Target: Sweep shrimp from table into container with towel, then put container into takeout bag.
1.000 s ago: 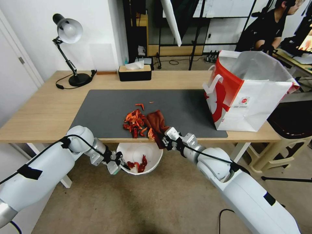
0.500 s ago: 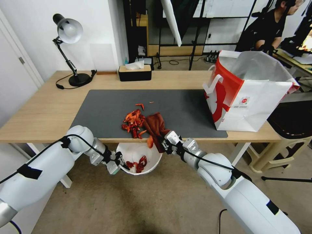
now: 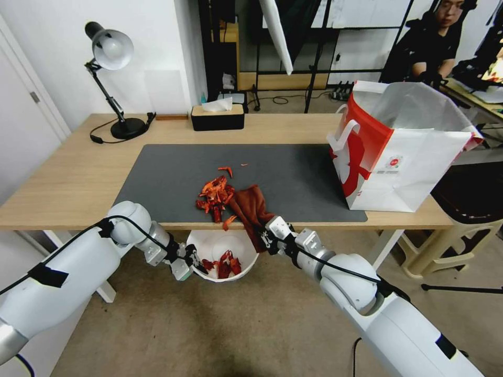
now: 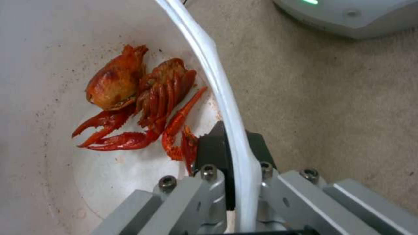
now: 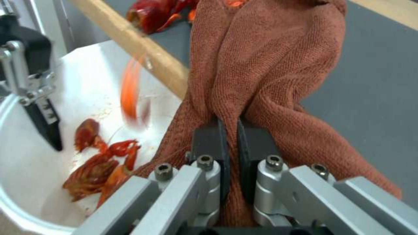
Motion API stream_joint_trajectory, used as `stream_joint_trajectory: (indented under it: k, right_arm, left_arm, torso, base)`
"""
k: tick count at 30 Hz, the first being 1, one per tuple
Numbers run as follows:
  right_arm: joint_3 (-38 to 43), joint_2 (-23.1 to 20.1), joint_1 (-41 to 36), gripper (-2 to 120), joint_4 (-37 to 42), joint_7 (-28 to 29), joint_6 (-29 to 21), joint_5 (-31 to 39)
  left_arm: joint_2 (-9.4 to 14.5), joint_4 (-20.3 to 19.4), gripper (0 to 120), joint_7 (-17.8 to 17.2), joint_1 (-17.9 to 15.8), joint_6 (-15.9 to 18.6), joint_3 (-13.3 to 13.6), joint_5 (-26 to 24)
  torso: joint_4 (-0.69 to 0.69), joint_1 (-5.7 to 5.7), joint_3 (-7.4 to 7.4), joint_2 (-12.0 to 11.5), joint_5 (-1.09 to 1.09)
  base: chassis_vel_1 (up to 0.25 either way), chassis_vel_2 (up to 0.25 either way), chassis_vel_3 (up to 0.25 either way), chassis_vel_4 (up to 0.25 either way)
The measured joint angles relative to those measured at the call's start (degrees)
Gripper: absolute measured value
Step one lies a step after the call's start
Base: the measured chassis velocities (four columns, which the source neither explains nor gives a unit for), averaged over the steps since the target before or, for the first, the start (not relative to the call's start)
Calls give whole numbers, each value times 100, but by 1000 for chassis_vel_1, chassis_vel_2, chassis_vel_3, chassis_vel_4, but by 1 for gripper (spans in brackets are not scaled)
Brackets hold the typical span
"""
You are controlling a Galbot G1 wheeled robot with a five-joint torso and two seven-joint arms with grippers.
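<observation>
Shrimp (image 3: 215, 195) heaped on the dark mat (image 3: 173, 178) near the front edge of the table (image 3: 63, 183), just left of the towel (image 3: 252, 207). One piece (image 3: 228, 222) right at the table's edge, above the container (image 3: 246, 259). A few stray bits (image 3: 226, 169) a little farther back on the mat. More shrimp (image 4: 139, 104) down inside the container, close by the left pincer (image 3: 193, 262).

Towel draped over the front edge of the table, part on the mat, part hanging down. Right pincer (image 5: 230, 143) at the edge, squeezed tight on a fold of the towel, so the heap sits just up and left of it.

Container held under the table edge, below the heap. Left pincer (image 4: 233, 169) clamped on the container's rim, one finger inside, one outside.

Takeout bag (image 3: 403, 157) upright and open at the right end of the table, well apart from the heap. Lamp (image 3: 112, 78) and black tissue box (image 3: 217, 116) at the back.
</observation>
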Motion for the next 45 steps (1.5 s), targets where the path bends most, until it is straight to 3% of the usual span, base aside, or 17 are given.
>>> stream_joint_trajectory:
  k: [14,25,37,39,45]
  right_arm:
    - [20,-117,-331,2,462,-115,-10,62]
    - [571,-119,-47,2,795,-159,292,854]
    - [879,-26,616,2,22,-70,658,1461]
    - [834,162,982,2,-489,175,1071,1762]
    - [563,481,1699,2,-1340,906,1364,2076]
  left_arm:
    - [-2,42,0,-1,-25,0,15,-18]
    - [68,2,0,-3,62,-5,-54,-32]
    - [83,-18,0,-15,171,-33,-140,-29]
    - [103,-9,0,-18,210,-45,-183,-28]
    - [185,6,0,-19,249,-58,-244,-55]
  torso:
    - [0,0,0,0,0]
    - [1,0,0,0,0]
    - [-1,-1,0,0,-1]
    - [0,0,0,0,-1]
    - [1,0,0,0,0]
  base:
    - [0,0,0,0]
    - [0,0,0,0]
    - [0,0,0,0]
    - [0,0,0,0]
    - [0,0,0,0]
